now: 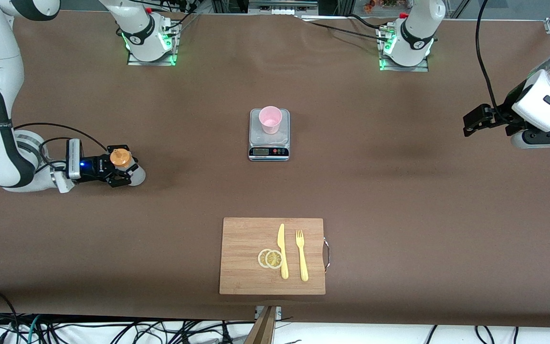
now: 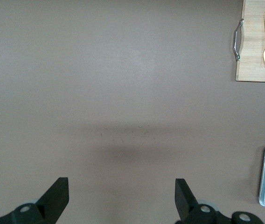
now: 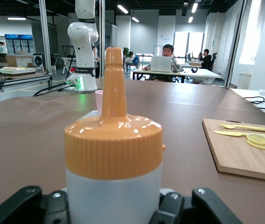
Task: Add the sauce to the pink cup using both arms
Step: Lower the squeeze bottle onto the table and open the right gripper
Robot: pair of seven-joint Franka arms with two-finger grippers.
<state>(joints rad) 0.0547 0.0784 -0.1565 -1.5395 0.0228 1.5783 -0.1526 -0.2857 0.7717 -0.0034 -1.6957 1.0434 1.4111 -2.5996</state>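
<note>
Right fingers [image 1: 123, 173] around sauce [image 1: 121, 158]

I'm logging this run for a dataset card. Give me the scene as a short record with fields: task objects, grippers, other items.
sauce bottle: upright, at the right arm's end of the table, clamped in the right gripper
pink cup: upright on the kitchen scale, mid-table
left gripper: open, holding nothing, over bare table at the left arm's end
cutting board: nearer the front camera than the scale; bears a knife, a fork and two lemon slices
</note>
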